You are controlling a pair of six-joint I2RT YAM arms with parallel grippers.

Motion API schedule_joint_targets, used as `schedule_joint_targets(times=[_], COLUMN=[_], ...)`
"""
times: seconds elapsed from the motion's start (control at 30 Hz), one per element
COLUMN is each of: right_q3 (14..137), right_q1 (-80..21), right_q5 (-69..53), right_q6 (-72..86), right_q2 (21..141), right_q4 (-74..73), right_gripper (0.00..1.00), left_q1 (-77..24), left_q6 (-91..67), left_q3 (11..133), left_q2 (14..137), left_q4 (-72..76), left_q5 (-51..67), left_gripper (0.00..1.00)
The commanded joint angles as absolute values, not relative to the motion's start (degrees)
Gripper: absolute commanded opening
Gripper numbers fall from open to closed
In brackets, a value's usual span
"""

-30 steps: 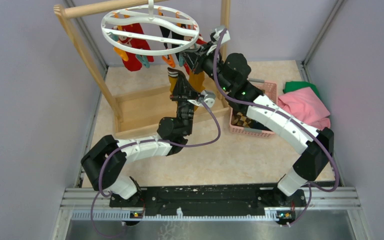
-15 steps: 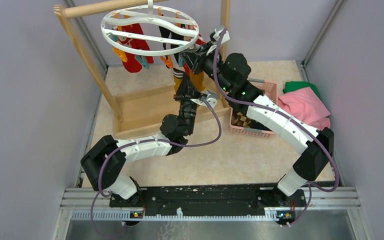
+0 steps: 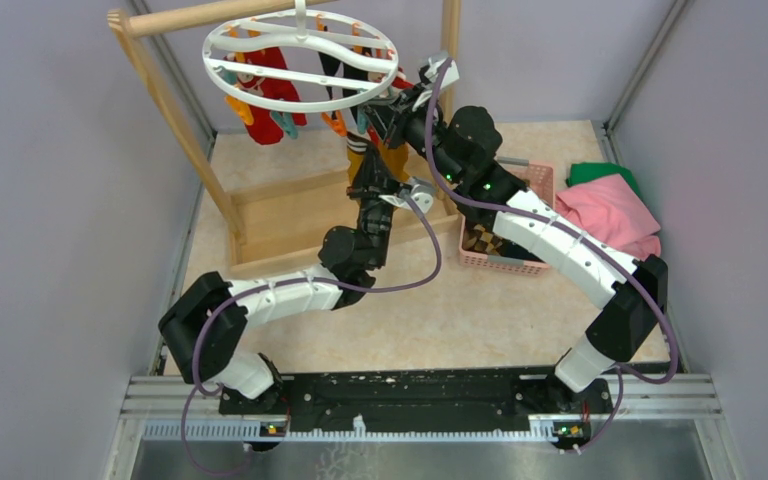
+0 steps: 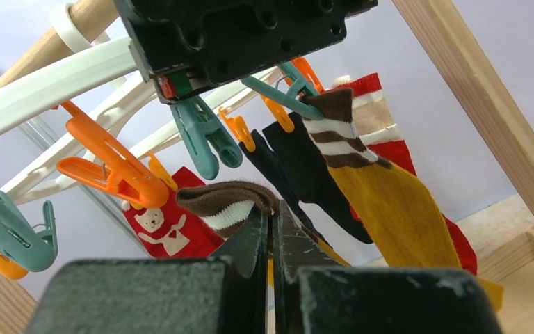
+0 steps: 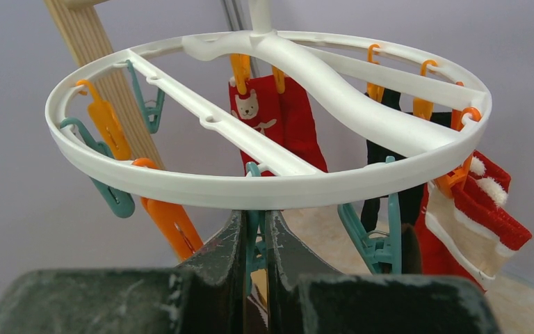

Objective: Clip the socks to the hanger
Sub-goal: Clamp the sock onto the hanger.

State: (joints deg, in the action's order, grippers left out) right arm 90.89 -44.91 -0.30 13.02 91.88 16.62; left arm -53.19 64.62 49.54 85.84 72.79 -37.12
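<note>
The white ring hanger (image 3: 300,60) hangs from the wooden rack, its ring (image 5: 271,188) just above my right fingers. My right gripper (image 3: 385,108) (image 5: 254,221) is shut on a teal clip (image 5: 253,240) under the ring's near edge. That same teal clip (image 4: 201,136) shows in the left wrist view, dangling below the right gripper's body. My left gripper (image 3: 368,165) (image 4: 272,212) is shut on the brown-and-white cuff of a sock (image 4: 226,202), held just below that clip. Red socks (image 4: 156,226), black socks (image 4: 306,163) and a mustard sock (image 4: 389,209) hang clipped.
The wooden rack frame (image 3: 175,110) stands at the back, its post (image 4: 487,104) close on the right of the left wrist view. A pink basket (image 3: 540,185) holds an argyle sock (image 3: 480,240). Pink cloth (image 3: 610,215) and green cloth (image 3: 595,172) lie at the right.
My left gripper has barely moved with the sock, still under the hanger's near edge. The right arm has stayed still on the clip.
</note>
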Motion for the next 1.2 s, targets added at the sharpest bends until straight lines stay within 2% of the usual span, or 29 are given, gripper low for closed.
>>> schedule_joint_targets(times=[0.0,1.17], right_q3=[93.16,93.01], right_q1=[-45.43,-45.44], right_q5=[-0.26,0.1], right_q6=[11.43,11.4], right_q2=[92.1,91.35], right_q4=[17.48,18.18], right_gripper=[0.0,0.0], left_q1=[-53.33,-54.11], left_q6=[64.07,63.09], left_q3=[51.55,51.83], left_q2=[83.26,85.29], left_q4=[74.71,74.18], left_q5=[-37.09,-38.77], left_gripper=[0.0,0.0])
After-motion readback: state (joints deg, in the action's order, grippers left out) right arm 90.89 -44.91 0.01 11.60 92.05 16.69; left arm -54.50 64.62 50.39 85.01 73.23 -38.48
